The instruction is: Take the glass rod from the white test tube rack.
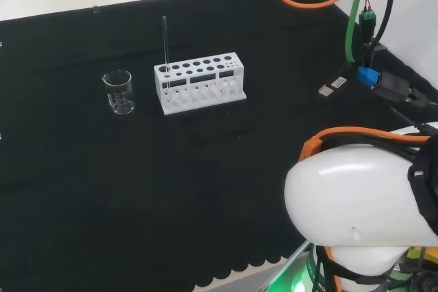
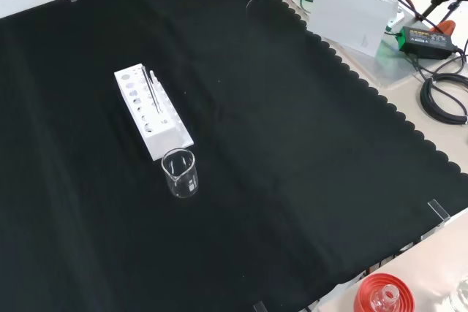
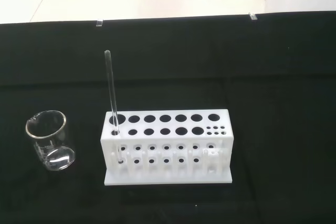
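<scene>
Glass rod (image 3: 111, 95) stands upright in rack (image 3: 167, 148) end hole nearest beaker (image 3: 50, 140), top free for grabbing; hand state: can't tell.

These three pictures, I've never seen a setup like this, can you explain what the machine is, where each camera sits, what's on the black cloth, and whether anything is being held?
The machine is a white robot arm at a bench covered with black cloth. One picture is taken from behind and above the arm's base, so the big rounded white shape at its right is the arm's own link. Another is taken from in front, looking down on the cloth. The third comes from a camera at the arm's wrist, aimed at the work.

On the cloth stands a white test tube rack with rows of round holes. A thin clear glass rod stands nearly upright in an end hole, on the side nearest a small clear glass beaker, which stands apart from the rack and looks empty.

Nothing is touching the rod; it is still in the rack.
</scene>
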`<state>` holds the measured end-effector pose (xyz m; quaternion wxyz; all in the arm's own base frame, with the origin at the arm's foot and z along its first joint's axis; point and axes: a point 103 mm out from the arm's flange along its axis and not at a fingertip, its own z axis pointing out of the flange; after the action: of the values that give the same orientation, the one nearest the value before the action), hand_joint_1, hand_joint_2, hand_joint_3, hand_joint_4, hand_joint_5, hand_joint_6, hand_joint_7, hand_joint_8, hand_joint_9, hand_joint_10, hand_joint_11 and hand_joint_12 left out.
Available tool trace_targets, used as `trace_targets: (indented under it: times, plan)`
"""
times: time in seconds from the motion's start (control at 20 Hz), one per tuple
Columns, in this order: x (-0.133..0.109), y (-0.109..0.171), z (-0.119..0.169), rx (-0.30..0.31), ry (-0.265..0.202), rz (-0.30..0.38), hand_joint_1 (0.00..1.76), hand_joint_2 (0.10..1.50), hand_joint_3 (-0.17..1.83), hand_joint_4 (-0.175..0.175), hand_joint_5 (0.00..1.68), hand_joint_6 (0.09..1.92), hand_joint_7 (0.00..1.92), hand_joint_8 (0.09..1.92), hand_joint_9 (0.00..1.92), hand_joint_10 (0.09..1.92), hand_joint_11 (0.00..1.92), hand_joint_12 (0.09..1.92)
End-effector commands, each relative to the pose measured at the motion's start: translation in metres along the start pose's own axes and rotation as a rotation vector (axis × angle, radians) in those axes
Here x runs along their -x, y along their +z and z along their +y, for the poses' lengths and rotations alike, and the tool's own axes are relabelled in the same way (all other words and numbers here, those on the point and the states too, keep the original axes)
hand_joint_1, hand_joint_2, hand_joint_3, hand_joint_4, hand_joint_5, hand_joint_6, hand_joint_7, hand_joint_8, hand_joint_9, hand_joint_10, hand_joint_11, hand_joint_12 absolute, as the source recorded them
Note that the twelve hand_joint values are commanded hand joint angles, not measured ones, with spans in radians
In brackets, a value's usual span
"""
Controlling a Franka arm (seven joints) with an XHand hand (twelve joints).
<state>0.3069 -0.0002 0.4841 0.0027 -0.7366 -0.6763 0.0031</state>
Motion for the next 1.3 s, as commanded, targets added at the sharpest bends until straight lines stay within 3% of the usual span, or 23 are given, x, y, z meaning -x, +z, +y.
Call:
trace_targets:
  times: [0.05,0.25,0.55,0.85,1.05,1.3]
  plan:
    - [0.001,0.0,0.0,0.007,0.0,-0.007,0.4,0.72,0.5,0.058,0.0,0.09,0.0,0.24,0.0,0.69,0.0,1.19]
    - [0.002,0.0,0.0,-0.011,0.009,-0.02,0.39,0.79,0.37,0.055,0.0,0.09,0.0,0.22,0.0,0.72,0.0,1.27]
    - [0.005,0.001,0.0,-0.009,-0.013,-0.006,0.39,0.81,0.34,0.052,0.01,0.09,0.0,0.24,0.0,0.74,0.0,1.28]
    - [0.006,0.001,0.0,-0.001,-0.006,-0.004,0.39,0.82,0.31,0.053,0.02,0.09,0.0,0.3,0.0,0.82,0.0,1.3]
    - [0.008,0.002,0.004,0.007,-0.018,-0.014,0.39,0.83,0.29,0.051,0.04,0.09,0.0,0.5,0.04,0.93,0.02,1.46]
    - [0.005,0.001,0.011,0.004,-0.05,-0.018,0.39,0.84,0.28,0.045,0.08,0.09,0.02,0.69,0.18,0.96,0.18,1.48]
